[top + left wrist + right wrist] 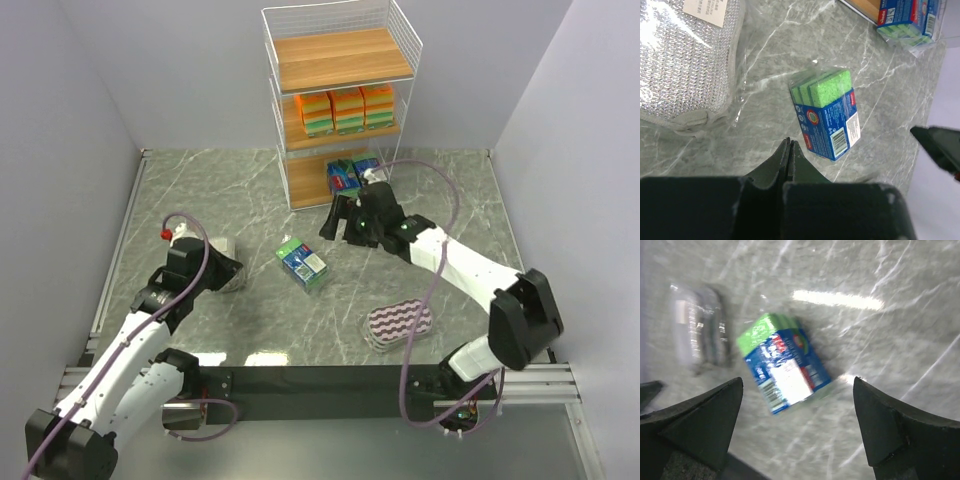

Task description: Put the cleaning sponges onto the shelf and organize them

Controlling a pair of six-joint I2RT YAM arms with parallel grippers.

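The shelf (345, 60) stands at the back, with three orange-yellow sponge packs (348, 108) on its middle tier and blue-green packs (347, 173) on the bottom tier. Another blue-green pack (303, 263) (827, 112) (782, 362) lies on the table. My right gripper (335, 222) (798, 385) hovers open above and just right of it, holding nothing. The silvery-grey sponge (222, 252) (685, 60) lies at the left, and my left gripper (236, 276) (790, 142) rests shut and empty beside it. A purple-white striped oval sponge (398, 325) lies near the front right.
Grey walls enclose the marble table (250, 190) on the left, right and back. A black bar (320, 380) runs along the near edge between the arm bases. The right arm's purple cable (455, 205) loops above the table's right side.
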